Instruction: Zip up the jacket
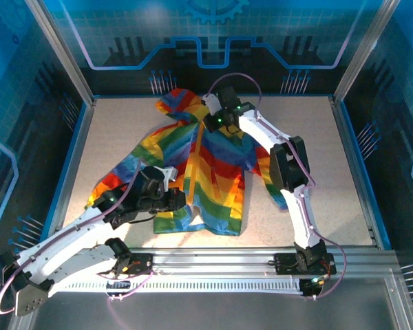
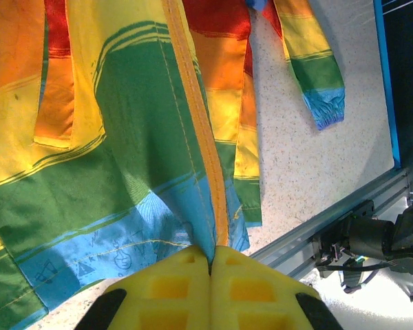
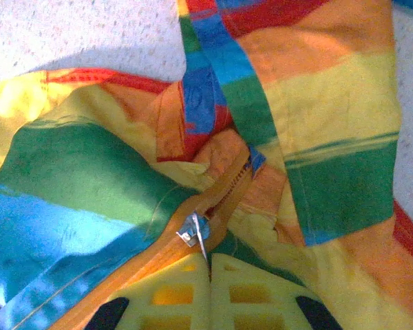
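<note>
Left jaws: closed, yellow pads [image 2: 172, 275] pinching the bottom hem of the jacket [image 1: 199, 165] at the foot of the orange zipper [image 2: 196, 124]. Jacket lies spread front-up on the desk [image 1: 117, 137], hood toward the far side, hem toward the arm bases. Faint print on the blue hem stripe [image 2: 117, 254]; too small to read. Right jaws: closed at the collar end, pads [image 3: 248, 289] gripping the metal zipper pull [image 3: 191, 235].

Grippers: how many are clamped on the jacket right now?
2. Left gripper pinches the jacket at the zipper's bottom end; right gripper pinches the zipper pull up near the hood. Neither is hidden.
</note>
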